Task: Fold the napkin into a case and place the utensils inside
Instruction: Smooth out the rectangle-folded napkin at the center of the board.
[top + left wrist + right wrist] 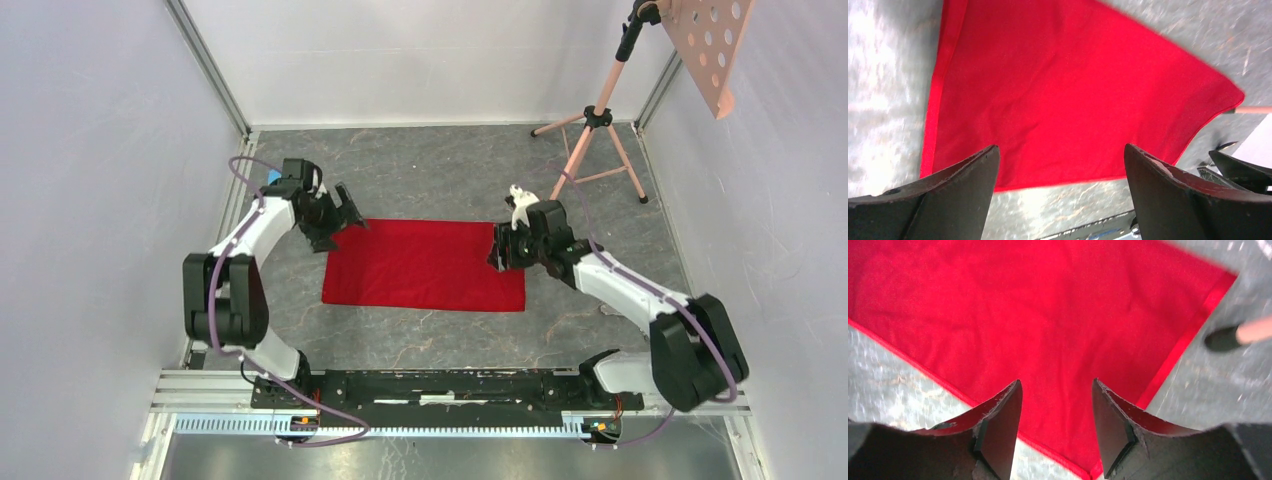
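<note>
Napkin (425,265): lay flat on table (440,170), between both claws.
Left claw (348,222): released, over far-left corner.
Right claw (497,250): released, over right edge.
Edges: table showed past every side.

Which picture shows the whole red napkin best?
The top view: nearly the whole rectangle of the napkin shows there, lying flat. Each wrist view shows only part of it, cut off by the frame.

- From high above and behind the arm bases (285,372), we look down on the whole table (450,170).
- Our left wrist view sits close over the napkin's (1063,90) left end, facing right.
- Our right wrist view, equally close, faces left from the right end.
- All three share the napkin.
</note>
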